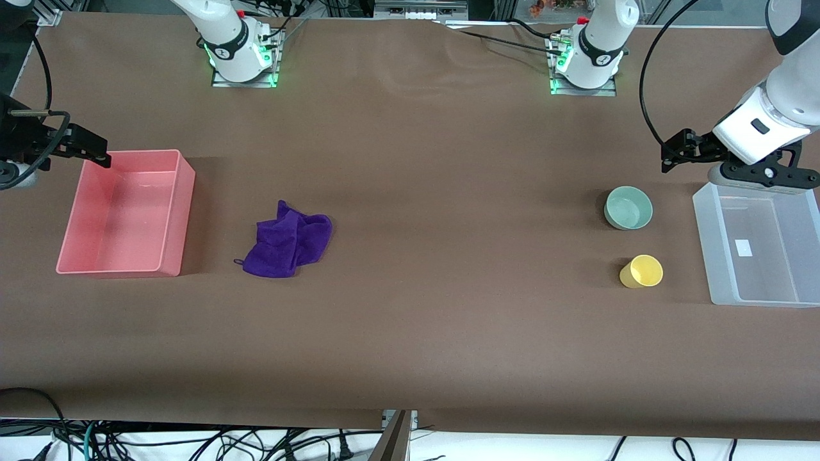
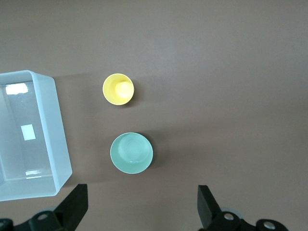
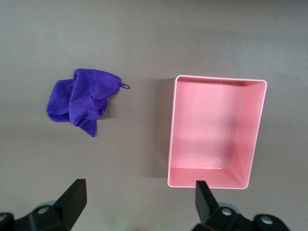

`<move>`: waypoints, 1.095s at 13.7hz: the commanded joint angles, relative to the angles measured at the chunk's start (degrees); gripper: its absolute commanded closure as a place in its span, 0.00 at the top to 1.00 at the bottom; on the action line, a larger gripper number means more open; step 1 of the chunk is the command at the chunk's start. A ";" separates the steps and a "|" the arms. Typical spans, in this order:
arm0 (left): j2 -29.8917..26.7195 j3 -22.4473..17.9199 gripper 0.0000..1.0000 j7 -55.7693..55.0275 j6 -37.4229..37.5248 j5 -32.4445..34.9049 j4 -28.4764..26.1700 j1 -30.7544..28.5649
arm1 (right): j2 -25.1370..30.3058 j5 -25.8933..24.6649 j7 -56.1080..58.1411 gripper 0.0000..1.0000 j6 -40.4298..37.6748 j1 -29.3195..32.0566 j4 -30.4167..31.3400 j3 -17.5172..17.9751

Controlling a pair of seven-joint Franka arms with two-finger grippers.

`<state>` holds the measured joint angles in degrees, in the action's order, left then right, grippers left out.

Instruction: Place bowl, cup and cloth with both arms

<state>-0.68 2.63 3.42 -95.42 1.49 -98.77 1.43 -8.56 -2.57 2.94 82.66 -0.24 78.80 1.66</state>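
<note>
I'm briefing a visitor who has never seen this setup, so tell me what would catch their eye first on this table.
Brightest is the pink bin at the right arm's end of the table, with the crumpled purple cloth beside it. At the left arm's end sits a clear bin, with the mint bowl and, nearer the front camera, the yellow cup beside it. The right gripper and left gripper hang open, holding nothing.

My left tool (image 1: 669, 153) hangs up in the air at the left arm's end of the worktop, fingers (image 2: 74, 204) spread wide. My right tool (image 1: 96, 153) hangs likewise at the right arm's end, fingers (image 3: 72, 197) spread wide.
</note>
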 commanded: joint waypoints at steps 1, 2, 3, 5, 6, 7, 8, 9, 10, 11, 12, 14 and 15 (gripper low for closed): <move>0.85 -0.17 1.00 -0.61 1.47 -0.34 1.83 0.42 | 0.12 0.99 0.76 1.00 0.04 0.07 -0.14 -0.25; 0.77 -0.17 1.00 -0.61 1.47 -0.34 1.83 0.42 | 0.12 0.99 0.67 1.00 -0.04 0.15 -0.05 -0.34; 0.85 -0.17 1.00 -0.52 1.90 -0.34 1.83 0.42 | 0.12 0.99 0.67 1.00 0.04 0.16 -0.14 -0.34; 0.85 -0.17 1.00 -0.26 3.92 -0.34 1.83 0.42 | 0.12 0.99 0.67 1.00 -0.04 0.16 -0.05 -0.34; 0.85 -0.17 1.00 -0.26 4.01 -0.34 1.83 0.42 | 0.12 0.99 0.67 1.00 -0.04 0.16 -0.05 -0.34; 0.85 -0.17 1.00 -0.17 4.01 -0.34 1.83 0.16 | 0.12 0.99 0.67 1.00 -0.04 0.16 -0.14 -0.34; 0.85 -0.25 1.00 -0.08 4.01 -0.34 1.65 -0.11 | 0.12 0.99 0.67 1.00 -0.04 0.16 -0.05 -0.34; 0.85 -0.26 1.00 0.01 4.10 -0.34 1.57 -0.20 | 0.12 0.99 0.67 1.00 -0.04 0.16 -0.05 -0.34; 0.85 -0.26 1.00 0.01 4.10 -0.26 1.39 -0.28 | 0.12 0.99 0.67 1.00 -0.04 0.16 -0.05 -0.34; 0.85 -0.26 1.00 0.01 4.19 -0.34 1.30 -0.29 | 0.12 0.99 0.67 1.00 -0.04 0.16 -0.05 -0.34; 0.94 -0.26 1.00 0.09 4.45 -0.34 1.21 -0.29 | 0.12 0.99 0.67 1.00 -0.04 0.16 -0.05 -0.34; 0.94 -0.26 1.00 0.18 5.33 -0.34 1.04 -0.29 | 0.12 1.08 0.67 1.00 -0.04 0.33 -0.05 -0.34; 1.29 -0.26 1.00 0.18 6.03 -0.26 1.04 -0.37 | 0.12 0.99 0.67 1.00 -0.04 0.33 -0.05 -0.34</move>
<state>-0.17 2.37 3.42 -91.20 1.48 -98.74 1.34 -8.60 -2.55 2.94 82.66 -0.22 78.80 1.45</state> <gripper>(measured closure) 0.000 0.000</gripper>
